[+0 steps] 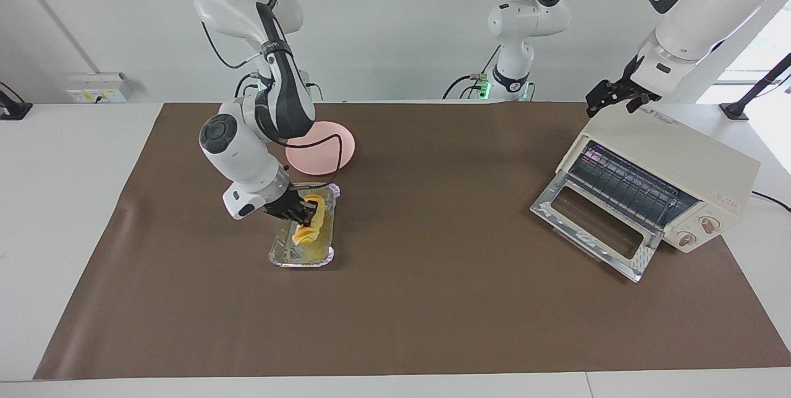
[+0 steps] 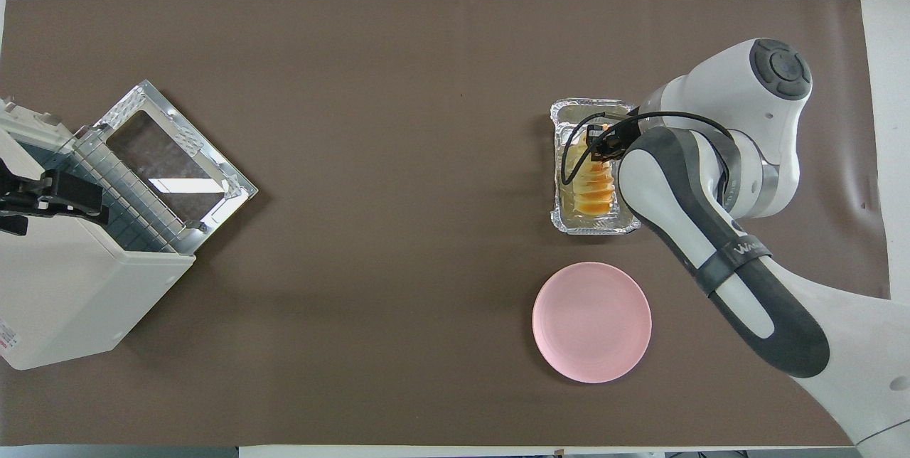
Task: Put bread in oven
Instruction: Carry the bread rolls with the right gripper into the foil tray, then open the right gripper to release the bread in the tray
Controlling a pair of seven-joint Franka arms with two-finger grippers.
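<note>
The ridged golden-yellow bread loaf (image 1: 308,227) is held inside the crinkled silver foil tray (image 1: 283,254) by the right gripper (image 1: 304,215), clamped on it, while the left gripper (image 1: 609,96) is spread wide over the cream-white toaster oven (image 1: 673,163), its glass door dropped open.

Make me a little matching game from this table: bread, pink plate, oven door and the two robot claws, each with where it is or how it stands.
1 bread
2 pink plate
3 oven door
4 left gripper
5 right gripper

a over the oven
b bare, beside the foil tray
c dropped open
d shut on the bread
e in the foil tray

1-e, 2-b, 3-c, 4-a, 5-d
</note>
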